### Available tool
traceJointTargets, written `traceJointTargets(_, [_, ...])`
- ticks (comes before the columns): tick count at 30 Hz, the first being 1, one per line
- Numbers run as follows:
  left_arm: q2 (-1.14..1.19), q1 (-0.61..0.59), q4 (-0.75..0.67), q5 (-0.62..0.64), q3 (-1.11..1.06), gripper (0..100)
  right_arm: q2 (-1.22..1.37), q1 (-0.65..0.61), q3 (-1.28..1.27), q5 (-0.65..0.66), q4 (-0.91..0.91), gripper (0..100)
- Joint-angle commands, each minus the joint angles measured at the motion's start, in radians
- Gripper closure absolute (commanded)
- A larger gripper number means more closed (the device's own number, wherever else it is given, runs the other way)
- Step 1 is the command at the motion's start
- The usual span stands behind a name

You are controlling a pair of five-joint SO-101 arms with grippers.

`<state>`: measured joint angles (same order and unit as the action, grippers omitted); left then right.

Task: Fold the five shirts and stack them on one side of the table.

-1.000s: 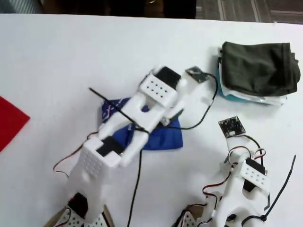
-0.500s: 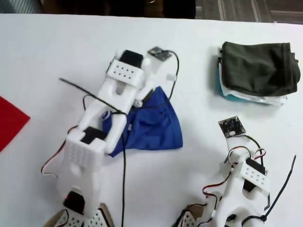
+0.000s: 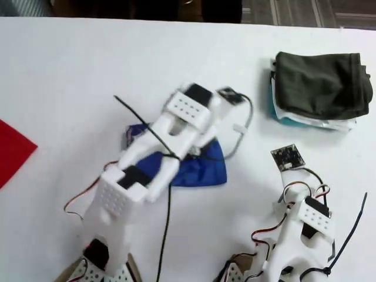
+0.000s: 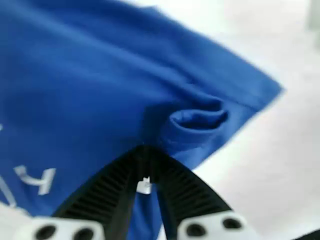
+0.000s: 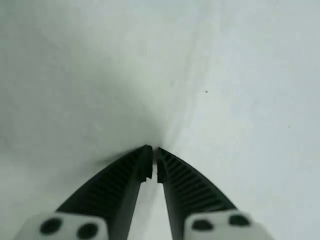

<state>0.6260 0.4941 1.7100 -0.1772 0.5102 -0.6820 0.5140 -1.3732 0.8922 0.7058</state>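
A blue shirt (image 3: pixel 202 167) lies crumpled in the middle of the white table (image 3: pixel 88 64), partly under my left arm (image 3: pixel 176 126). In the left wrist view my left gripper (image 4: pixel 145 162) is shut on a fold of the blue shirt (image 4: pixel 100 85), with a small pucker of cloth just beyond the tips. A stack of folded shirts (image 3: pixel 320 88), dark green on top, sits at the far right. A red shirt (image 3: pixel 12 150) pokes in at the left edge. My right arm (image 3: pixel 305 220) rests near the front right; the right gripper (image 5: pixel 151 156) is shut on nothing over bare table.
Cables hang from both arms across the table near the blue shirt. Open white surface stretches along the far side and the far left. The table's far edge runs along the top of the high view.
The left arm swung left, lifting the blue shirt into a peak, then came back right; the shirt now lies lower and flatter. The right arm has not moved.
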Motion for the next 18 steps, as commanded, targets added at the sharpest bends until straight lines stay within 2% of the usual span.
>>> traceJointTargets(1, [-0.029,0.060,0.031,0.017,0.030,97,-0.019,0.008,0.003,-0.009,-0.047,96.4])
traceJointTargets(9, [-0.176,0.046,0.060,0.020,0.045,97,-0.019,0.008,0.003,-0.009,-0.047,96.4])
traceJointTargets(13, [-0.130,-0.011,0.009,0.025,-0.004,97,-0.019,0.008,0.003,-0.009,-0.047,96.4])
traceJointTargets(18, [-0.084,0.009,-0.054,0.026,-0.137,97,-0.019,0.008,0.003,-0.009,-0.047,96.4])
